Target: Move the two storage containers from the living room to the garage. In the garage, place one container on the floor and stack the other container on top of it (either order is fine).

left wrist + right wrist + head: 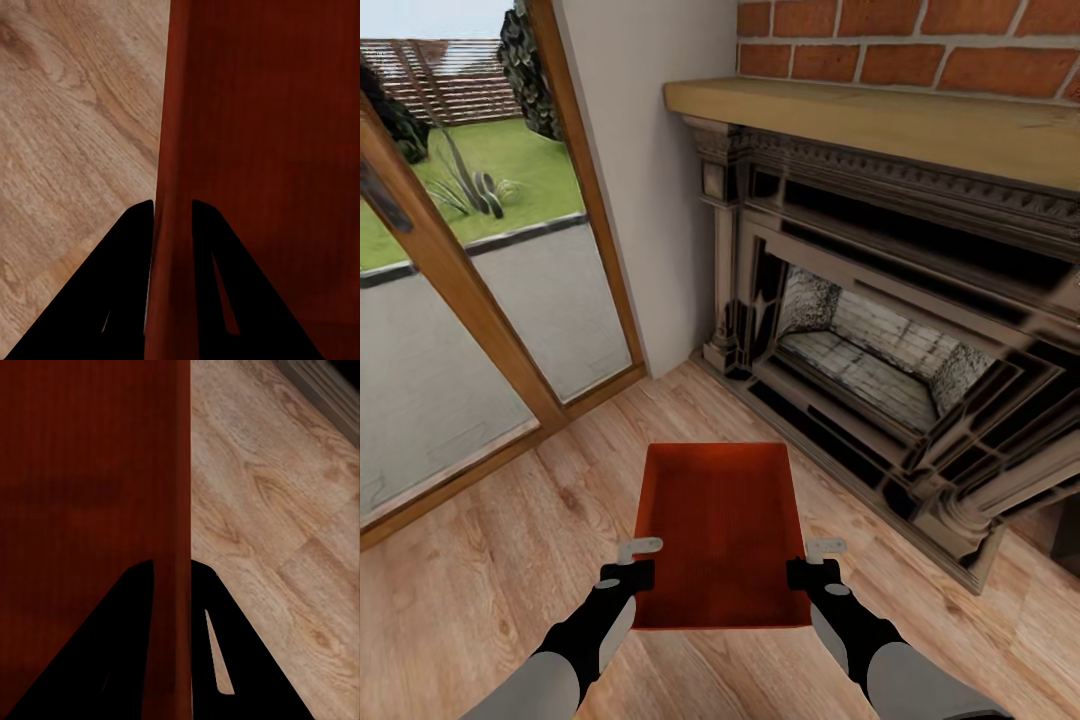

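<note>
Pincers (641, 561) (812, 561) clamp container (720, 520) walls.

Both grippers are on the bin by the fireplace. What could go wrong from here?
1. The left gripper and right gripper each pinch only a thin side wall of the storage container; uneven arm motion could twist it loose.
2. The fireplace stands close on the right, so a turn that way may clip the container.
3. The glass door is near on the left, leaving little room to swing the base.
</note>
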{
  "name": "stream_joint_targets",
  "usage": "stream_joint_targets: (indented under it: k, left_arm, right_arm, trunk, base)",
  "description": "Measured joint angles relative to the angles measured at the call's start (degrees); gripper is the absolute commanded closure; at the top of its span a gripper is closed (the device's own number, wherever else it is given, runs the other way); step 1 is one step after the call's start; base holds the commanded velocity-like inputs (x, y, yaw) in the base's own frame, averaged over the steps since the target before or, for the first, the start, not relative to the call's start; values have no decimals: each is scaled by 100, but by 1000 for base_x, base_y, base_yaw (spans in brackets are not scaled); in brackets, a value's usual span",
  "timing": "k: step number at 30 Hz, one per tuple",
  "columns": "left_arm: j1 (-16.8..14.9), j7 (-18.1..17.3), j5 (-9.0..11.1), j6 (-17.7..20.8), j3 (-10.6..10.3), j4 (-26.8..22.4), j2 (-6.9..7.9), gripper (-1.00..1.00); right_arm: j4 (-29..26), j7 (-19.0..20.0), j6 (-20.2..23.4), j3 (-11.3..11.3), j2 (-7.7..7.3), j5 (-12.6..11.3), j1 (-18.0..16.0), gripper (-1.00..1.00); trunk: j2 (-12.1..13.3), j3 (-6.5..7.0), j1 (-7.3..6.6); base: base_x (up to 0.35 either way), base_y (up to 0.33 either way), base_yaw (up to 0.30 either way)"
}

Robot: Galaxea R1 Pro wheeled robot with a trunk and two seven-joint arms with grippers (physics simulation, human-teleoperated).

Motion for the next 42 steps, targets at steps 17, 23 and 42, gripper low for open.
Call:
stream_joint_targets:
  k: [17, 23, 42]
  left_arm:
    - [0, -4, -7, 0, 7, -2, 0, 100]
    - [0, -4, -7, 0, 8, -1, 0, 100]
    - [0, -1, -2, 5, 4, -3, 0, 100]
  right_arm:
    - [3, -2, -7, 2, 1, -5, 0, 100]
    - [4, -2, -7, 3, 1, -6, 0, 100]
    - [5, -2, -7, 4, 1, -10, 0, 100]
  trunk:
    - [0, 148, 0]
    - [0, 200, 0]
    - [0, 365, 0]
  base:
    - [0, 0, 0]
    - [0, 0, 0]
    - [0, 0, 0]
